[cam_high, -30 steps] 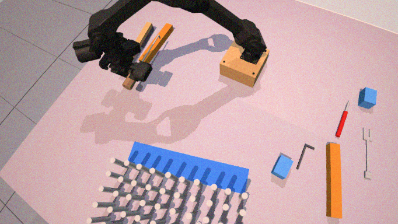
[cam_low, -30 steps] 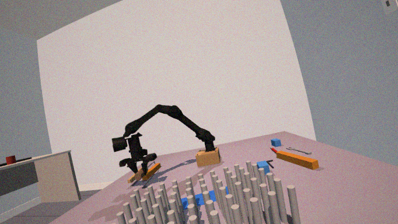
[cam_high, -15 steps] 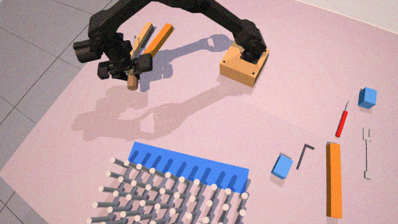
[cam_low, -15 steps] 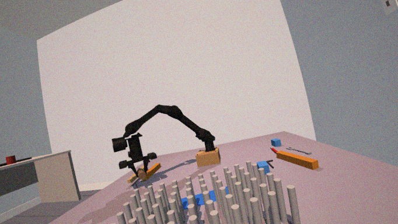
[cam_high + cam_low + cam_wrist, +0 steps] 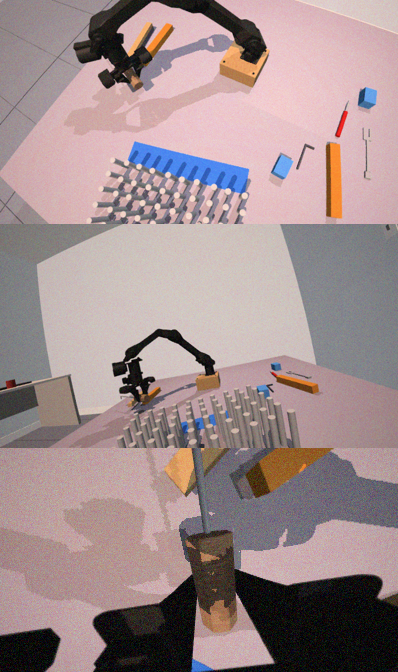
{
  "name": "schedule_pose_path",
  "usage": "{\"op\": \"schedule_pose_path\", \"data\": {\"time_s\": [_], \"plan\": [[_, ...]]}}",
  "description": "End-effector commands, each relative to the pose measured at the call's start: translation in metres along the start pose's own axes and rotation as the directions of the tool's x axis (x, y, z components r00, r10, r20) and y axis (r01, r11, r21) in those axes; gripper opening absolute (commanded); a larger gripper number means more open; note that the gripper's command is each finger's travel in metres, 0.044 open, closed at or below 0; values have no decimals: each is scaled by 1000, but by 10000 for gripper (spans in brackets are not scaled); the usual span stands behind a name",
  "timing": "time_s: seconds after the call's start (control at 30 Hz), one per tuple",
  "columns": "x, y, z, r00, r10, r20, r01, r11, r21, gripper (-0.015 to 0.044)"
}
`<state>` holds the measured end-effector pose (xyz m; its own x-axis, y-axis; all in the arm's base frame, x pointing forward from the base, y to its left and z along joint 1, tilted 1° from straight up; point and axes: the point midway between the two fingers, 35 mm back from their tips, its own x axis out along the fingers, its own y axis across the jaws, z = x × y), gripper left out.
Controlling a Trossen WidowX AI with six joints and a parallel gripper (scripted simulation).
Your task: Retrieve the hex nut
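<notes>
My gripper (image 5: 129,74) (image 5: 141,398) (image 5: 212,575) is shut on the wooden handle (image 5: 136,83) (image 5: 216,615) of a tool, above the table on the far side of the strip. The tool's thin grey rod (image 5: 200,493) runs away from the fingers in the wrist view; in the exterior view a thin bent end (image 5: 121,397) shows left of the gripper. The blue taped strip (image 5: 187,164) (image 5: 201,424) lies along the front of the standing grey spacers (image 5: 148,187) (image 5: 238,416), with no nut visible on it. The nut is not visible in any view.
A pale wooden bar (image 5: 144,32) (image 5: 181,472) and an orange bar (image 5: 160,36) (image 5: 280,470) lie beside the gripper. Further right are two blue blocks (image 5: 282,167) (image 5: 367,97), a hex key (image 5: 302,156), a red-handled tool (image 5: 341,123), a forked tool (image 5: 366,154) and a long orange bar (image 5: 334,181).
</notes>
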<state>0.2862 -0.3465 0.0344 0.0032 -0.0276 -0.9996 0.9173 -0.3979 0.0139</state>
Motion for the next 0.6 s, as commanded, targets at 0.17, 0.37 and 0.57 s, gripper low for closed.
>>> {"op": "schedule_pose_path", "data": {"time_s": [0.17,0.37,0.57], "plan": [[1,0,0,1000,2,3,-1,951,-310,0],[1,0,0,1000,2,4,0,867,-498,0],[2,1,0,1000,2,4,1,780,-626,0]]}}
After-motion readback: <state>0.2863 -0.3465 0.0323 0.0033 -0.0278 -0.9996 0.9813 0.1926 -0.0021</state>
